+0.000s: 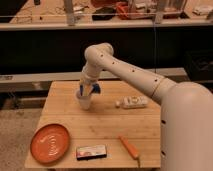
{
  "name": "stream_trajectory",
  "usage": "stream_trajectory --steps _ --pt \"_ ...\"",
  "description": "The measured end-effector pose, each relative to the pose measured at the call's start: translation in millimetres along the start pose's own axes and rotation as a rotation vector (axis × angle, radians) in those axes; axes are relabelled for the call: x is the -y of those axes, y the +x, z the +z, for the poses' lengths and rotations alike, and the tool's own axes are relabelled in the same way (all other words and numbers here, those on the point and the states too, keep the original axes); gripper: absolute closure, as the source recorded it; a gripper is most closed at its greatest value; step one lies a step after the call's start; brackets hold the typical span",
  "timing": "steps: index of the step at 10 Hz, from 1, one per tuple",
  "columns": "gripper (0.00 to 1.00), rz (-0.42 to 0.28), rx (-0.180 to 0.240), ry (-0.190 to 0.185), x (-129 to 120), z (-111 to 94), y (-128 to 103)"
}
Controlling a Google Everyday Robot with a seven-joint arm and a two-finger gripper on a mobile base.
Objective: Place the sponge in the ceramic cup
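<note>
The whitish ceramic cup [85, 103] stands upright on the back left part of the wooden table [105, 125]. Directly above its mouth is my gripper [87, 90], pointing down from the white arm, shut on the dark blue sponge [94, 88]. Blue shows on both sides of the fingers. The sponge's lower part meets the cup's rim; how far it reaches inside is hidden.
An orange plate [50, 143] lies at the front left. A small flat box [91, 151] and an orange carrot-shaped stick [130, 146] lie near the front edge. A white bottle [132, 102] rests right of the cup. A dark shelf unit stands behind the table.
</note>
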Motion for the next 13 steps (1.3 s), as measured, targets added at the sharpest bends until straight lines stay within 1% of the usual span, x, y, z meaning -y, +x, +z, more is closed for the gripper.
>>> stream_trajectory --steps 13 --pt "0.95 0.018 -0.007 0.007 5.6 6.1 1.6"
